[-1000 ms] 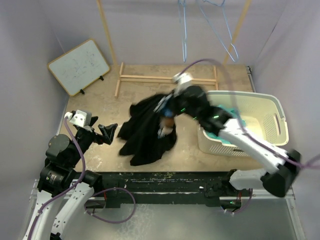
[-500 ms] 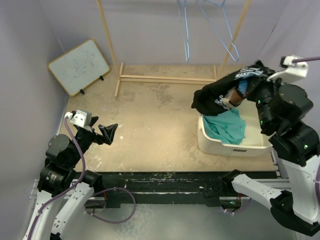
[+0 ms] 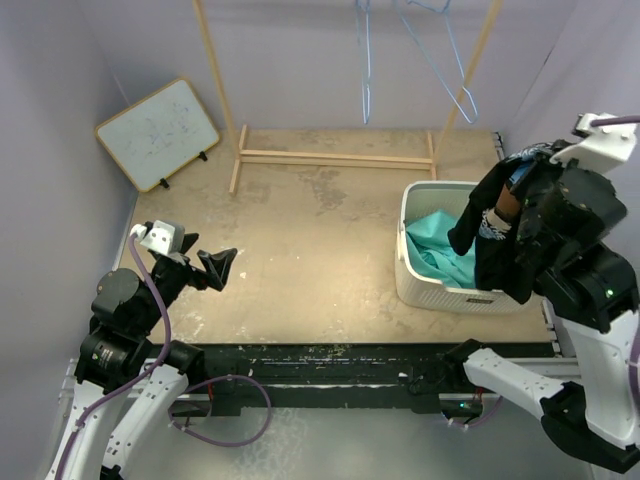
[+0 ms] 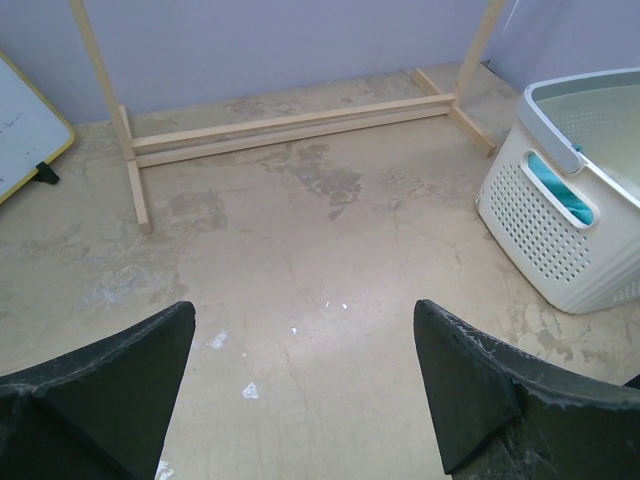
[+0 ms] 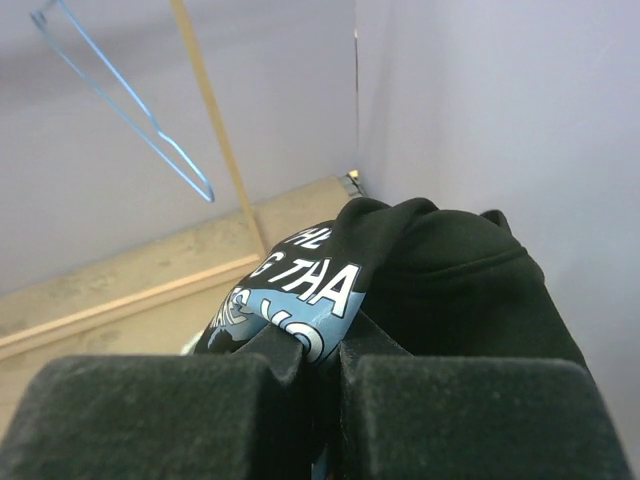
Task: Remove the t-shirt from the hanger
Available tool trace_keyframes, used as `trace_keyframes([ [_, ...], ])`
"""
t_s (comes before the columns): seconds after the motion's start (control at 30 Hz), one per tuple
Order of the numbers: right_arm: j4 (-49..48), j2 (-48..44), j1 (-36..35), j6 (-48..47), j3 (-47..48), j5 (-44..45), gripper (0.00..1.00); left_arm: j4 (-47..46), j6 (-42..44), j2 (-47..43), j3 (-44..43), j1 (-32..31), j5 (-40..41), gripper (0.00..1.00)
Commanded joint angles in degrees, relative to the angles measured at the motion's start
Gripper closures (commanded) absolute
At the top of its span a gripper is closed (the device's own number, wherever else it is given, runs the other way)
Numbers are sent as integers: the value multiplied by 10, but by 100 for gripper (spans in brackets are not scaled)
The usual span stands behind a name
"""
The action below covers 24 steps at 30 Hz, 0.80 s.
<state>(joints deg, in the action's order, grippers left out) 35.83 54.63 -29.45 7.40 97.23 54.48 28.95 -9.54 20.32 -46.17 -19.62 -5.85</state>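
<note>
Your right gripper [image 5: 335, 372] is clamped tight on a fold of the black t-shirt [image 3: 497, 250], with the cloth pinched between its two pads. The shirt drapes down from that hand and bunches over the fingers, its white and blue print facing up in the wrist view. Beneath the hand and the hanging cloth sits the white basket [image 3: 428, 288], with a teal garment [image 3: 437, 252] lying inside. The shirt's lower end crosses the basket's front rim, but you cannot tell whether it touches. Ahead of this hand and up to its left, a blue wire hanger [image 5: 150, 135] hangs with nothing on it beside a post of the wooden rack [image 3: 330, 157]. Your left gripper [image 3: 218, 266] is spread wide and holds nothing. It sits well above the table [image 4: 330, 260], with the rack's foot rail well ahead of it and the basket off to its right.
</note>
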Motion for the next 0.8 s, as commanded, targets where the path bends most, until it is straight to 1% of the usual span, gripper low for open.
trace_keyframes([
  [0.0, -58, 23, 7, -29, -20, 27, 100, -10, -7, -1, -4, 0, -8, 7],
  [0.13, -34, 46, 25, -2, -29, -15, 100, -9, -7, 0, -4, 0, -10, 7],
  [0.27, -9, 62, 49, 42, -60, -88, 100, -9, -6, 0, -4, 0, -13, 7],
  [0.3, 0, 65, 52, 56, -71, -100, 95, -9, -6, 0, -4, 0, -13, 7],
  [0.37, 15, 62, 53, 82, -99, -124, 73, -8, -7, 2, -4, 0, -14, 7],
  [0.4, 18, 56, 53, 95, -116, -137, 56, -9, -7, 2, -4, 0, -14, 6],
  [0.43, 17, 42, 53, 104, -135, -151, 36, -8, -7, 3, -4, 0, -14, 6],
  [0.47, 16, 32, 53, 110, -155, -165, 13, -9, -7, 4, -4, 0, -14, 6],
  [0.5, 17, 23, 54, 116, -167, -184, 2, -8, -7, 7, -4, 0, -14, 6],
  [0.53, 17, 12, 54, 122, -177, -199, 0, -8, -7, 10, -4, 0, -15, 5],
  [0.63, 13, -20, 53, 129, -191, -251, 0, -8, -7, 16, -4, 0, -17, 4],
  [0.77, -70, -67, 53, 91, -226, -395, 0, -9, -7, 17, -4, 0, -16, 4],
])
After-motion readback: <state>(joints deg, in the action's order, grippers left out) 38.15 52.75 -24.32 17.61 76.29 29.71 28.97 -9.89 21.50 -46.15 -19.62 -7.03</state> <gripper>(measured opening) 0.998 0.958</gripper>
